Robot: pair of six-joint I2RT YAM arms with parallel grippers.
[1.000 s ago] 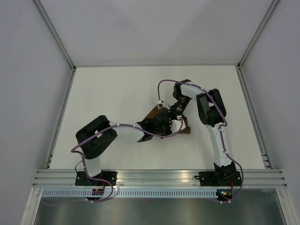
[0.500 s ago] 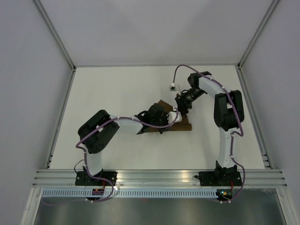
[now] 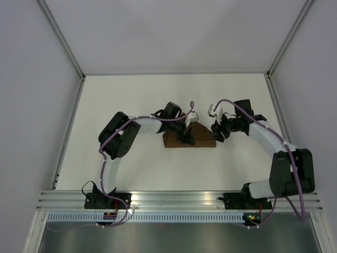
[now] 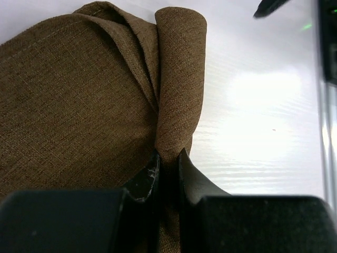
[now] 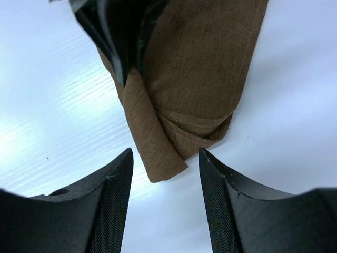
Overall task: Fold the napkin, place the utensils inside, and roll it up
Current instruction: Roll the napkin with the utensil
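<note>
The dark brown napkin [image 3: 196, 138] lies folded and partly rolled at the table's middle. My left gripper [image 3: 185, 133] is shut on a rolled fold of the napkin [image 4: 176, 79], pinched between its fingertips [image 4: 150, 174]. My right gripper [image 3: 219, 132] is open and empty just right of the napkin, its fingers [image 5: 113, 179] standing either side of the napkin's rolled end [image 5: 158, 153] without touching it. The left gripper's fingers [image 5: 118, 37] show in the right wrist view, on the cloth. The utensils are hidden.
The white table [image 3: 131, 100] has a metal frame rail along its left [image 3: 67, 132] and right [image 3: 283, 126] edges. The right arm's wrist camera is near the napkin.
The left gripper has stayed at about the same place on the napkin, gripping its fold. The right arm has swung out to the right and risen, its gripper now off the cloth's right end.
</note>
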